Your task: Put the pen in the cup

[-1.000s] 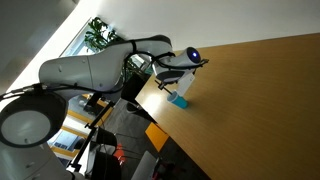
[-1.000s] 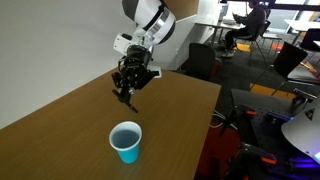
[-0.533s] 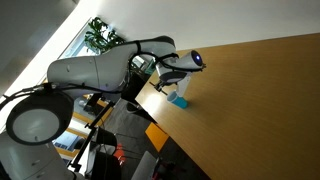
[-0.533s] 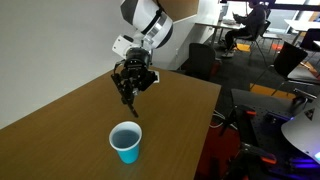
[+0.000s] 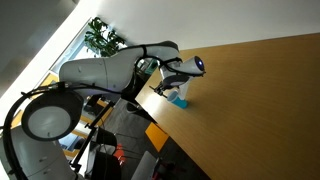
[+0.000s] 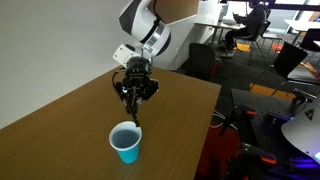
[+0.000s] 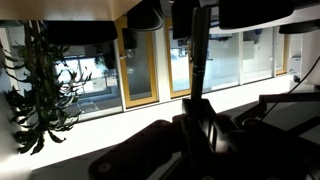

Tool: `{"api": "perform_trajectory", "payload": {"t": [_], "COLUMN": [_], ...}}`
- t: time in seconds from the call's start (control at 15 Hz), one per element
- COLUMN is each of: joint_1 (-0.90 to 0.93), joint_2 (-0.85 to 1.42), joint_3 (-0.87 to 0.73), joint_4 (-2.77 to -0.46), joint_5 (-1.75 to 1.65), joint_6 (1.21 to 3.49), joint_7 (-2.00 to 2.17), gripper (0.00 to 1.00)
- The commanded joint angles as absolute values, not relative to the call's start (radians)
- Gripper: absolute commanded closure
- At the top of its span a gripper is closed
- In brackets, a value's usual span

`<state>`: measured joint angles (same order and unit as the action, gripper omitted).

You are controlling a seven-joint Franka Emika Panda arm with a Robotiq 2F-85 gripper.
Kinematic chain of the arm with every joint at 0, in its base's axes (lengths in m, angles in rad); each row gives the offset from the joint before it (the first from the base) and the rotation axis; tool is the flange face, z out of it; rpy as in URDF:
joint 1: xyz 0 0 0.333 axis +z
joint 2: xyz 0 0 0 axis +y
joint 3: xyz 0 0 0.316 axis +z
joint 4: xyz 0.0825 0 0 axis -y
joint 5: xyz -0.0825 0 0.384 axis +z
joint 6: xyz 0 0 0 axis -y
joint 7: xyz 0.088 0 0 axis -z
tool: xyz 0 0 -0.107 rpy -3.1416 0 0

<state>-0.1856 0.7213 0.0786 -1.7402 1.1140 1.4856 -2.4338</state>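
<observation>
Exterior views:
- Fingers point(image 6: 131, 93) are clamped on the upper end of the pen point(image 6: 135, 112). The pen hangs nearly upright below them, tip down.
- The pen's lower tip sits just above the far rim of the cup point(image 6: 126, 142). It appears clear of the rim, and I cannot tell whether it is over the opening or slightly beyond it.
- The cup stands upright on the counter point(image 6: 60, 120), near its right edge, with the mouth open and the interior visible.
- The arm point(image 6: 145, 25) reaches down from the far side, wrist pointing nearly level.

Exterior view from the opposite side:
- The grey arm point(image 5: 105, 72) stretches in from the left over the counter's point(image 5: 260, 110) left edge.
- The fingers point(image 5: 170, 82) are just above and left of the cup point(image 5: 180, 98), which stands close to that edge.
- The pen is visible as a thin dark stick in this view.
- A potted plant point(image 5: 104, 37) stands by the windows in the far left background.

Wrist view:
- The pen point(image 7: 198, 50) shows as a dark, straight stick running vertically through the centre of the frame. One end is buried in the dark finger bodies in the lower half.
- Grip confirmed: the fingers are closed on the stick with no gap visible.
- The cup is not visible in this view.
- A plant point(image 7: 40, 85) is on the left, with windows point(image 7: 140, 65) behind.
</observation>
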Motion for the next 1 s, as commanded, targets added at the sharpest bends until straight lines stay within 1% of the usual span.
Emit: {"api": "perform_trajectory", "payload": {"t": [0.0,0.93], "joint_1": [-0.147,-0.116], "joint_2": [0.743,0.792], "joint_3": [0.051,0.046], "joint_4": [-1.712,-1.699], "joint_5": [1.11,1.169], "joint_6": [1.486,1.615], "joint_7": [-2.473,-2.554], "gripper": [0.97,0.97]}}
